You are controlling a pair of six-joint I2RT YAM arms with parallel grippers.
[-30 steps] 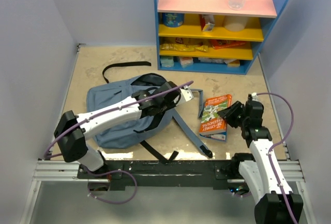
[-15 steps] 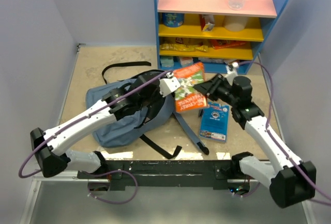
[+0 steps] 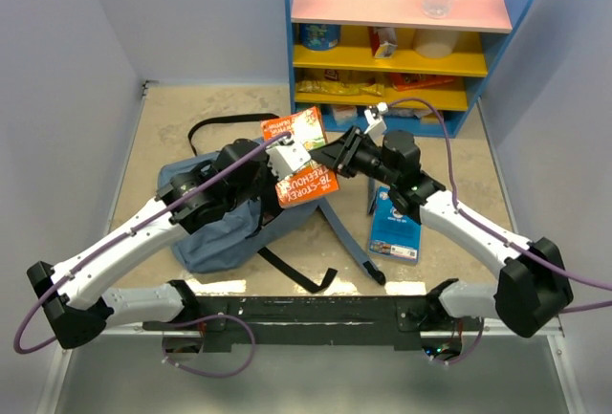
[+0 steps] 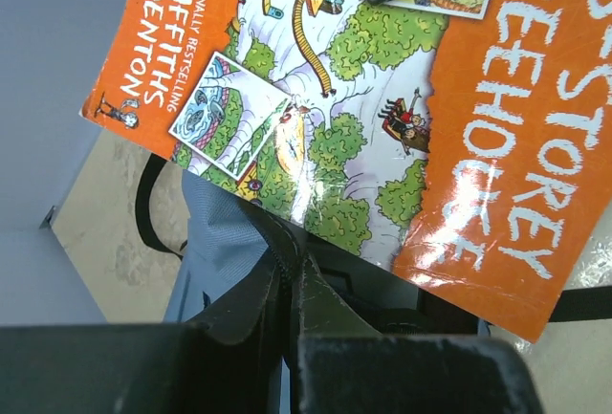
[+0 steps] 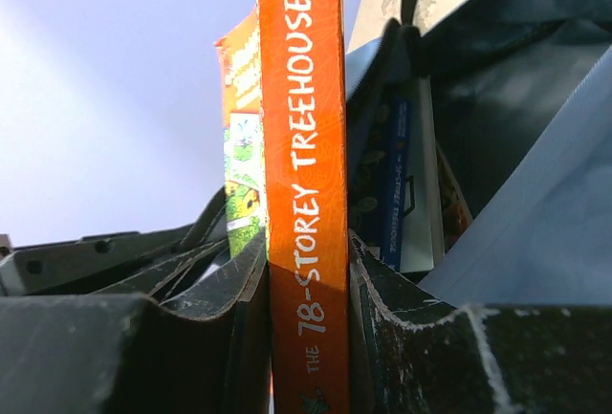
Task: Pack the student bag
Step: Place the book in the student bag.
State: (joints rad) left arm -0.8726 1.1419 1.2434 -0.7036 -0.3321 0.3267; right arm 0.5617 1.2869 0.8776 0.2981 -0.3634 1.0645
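Note:
The student bag (image 3: 218,246), soft and grey-blue, lies at centre left with its opening facing right. My left gripper (image 3: 278,173) is shut on the bag's opening rim (image 4: 251,242) and holds it up. My right gripper (image 3: 335,154) is shut on an orange book (image 3: 308,186), "The 78-Storey Treehouse", gripped across its spine (image 5: 306,271). The book hangs at the bag's mouth, just above the left gripper, and its cover fills the left wrist view (image 4: 382,98). The right wrist view looks into the open bag (image 5: 507,79), where other book spines (image 5: 398,185) stand inside.
A blue book (image 3: 394,225) lies on the table right of the bag. The bag's padded shoulder strap (image 3: 350,244) trails toward the front edge and a black webbing strap (image 3: 205,127) loops behind. A blue shelf unit (image 3: 382,51) with snacks and bottles stands at the back.
My right gripper lifted the orange book off the blue book and carried it left to the bag's mouth. My left arm shifted left, still gripping the bag's rim.

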